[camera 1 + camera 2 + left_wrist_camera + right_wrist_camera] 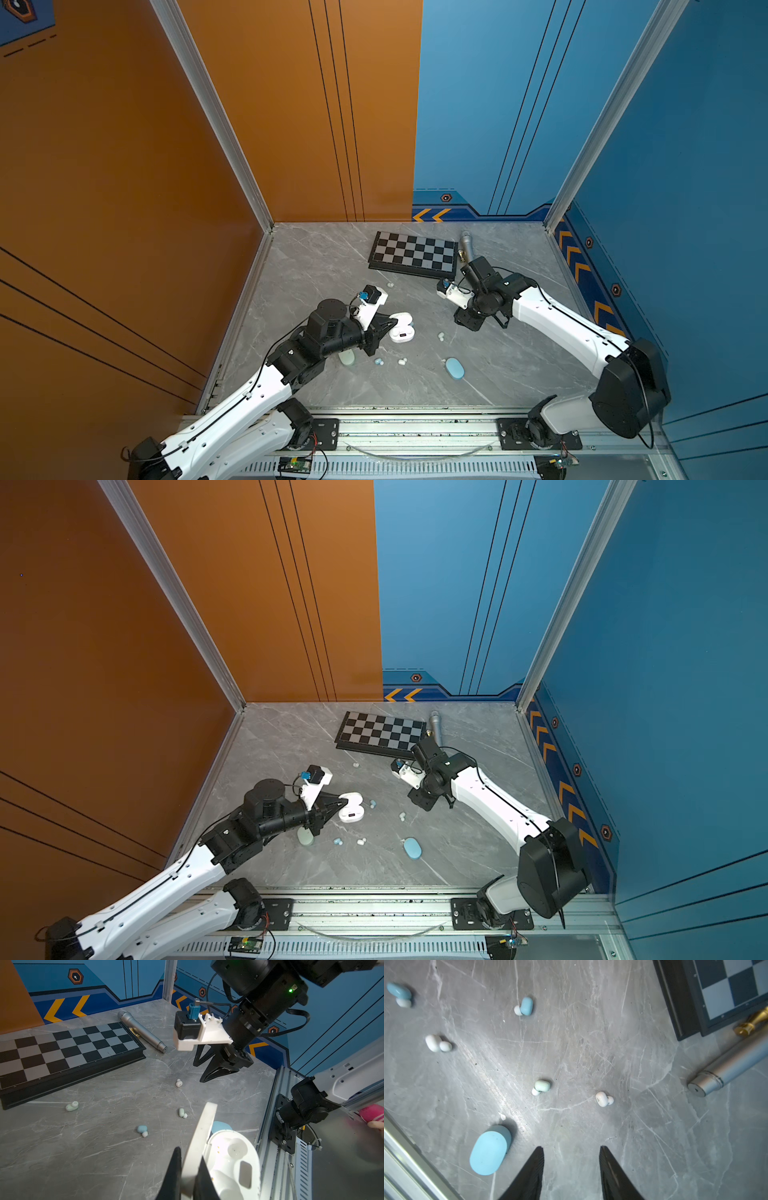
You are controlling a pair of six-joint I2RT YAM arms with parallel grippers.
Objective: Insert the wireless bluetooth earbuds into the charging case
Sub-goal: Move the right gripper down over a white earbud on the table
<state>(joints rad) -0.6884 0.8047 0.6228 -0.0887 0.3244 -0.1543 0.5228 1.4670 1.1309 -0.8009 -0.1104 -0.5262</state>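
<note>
earbuds (525, 1006) lie loose on the grey, white-veined stone-look counter (324, 257), all clear of both end effectors. my left end effector (189, 1157) is clenched on the raised lid of the white charging case (402, 330). the case is a glossy pebble shape, and its two moulded wells show in the left wrist view. in a top view a mint earbud (390, 285) sits at 12 o'clock from that case, a blue earbud (378, 361) at 7 and a white earbud (402, 362) at 6. my right end effector (571, 1167) hangs released, its black tapered fingers spread with nothing between them. a second white earbud (603, 1099) lies just ahead of the tips, and a second mint earbud (542, 1086) is near it. each bud is a smooth rounded bean with a paler tip. in a top view a closed matte blue case (455, 368) lies at 6 o'clock from the right end effector, apart from it.
</note>
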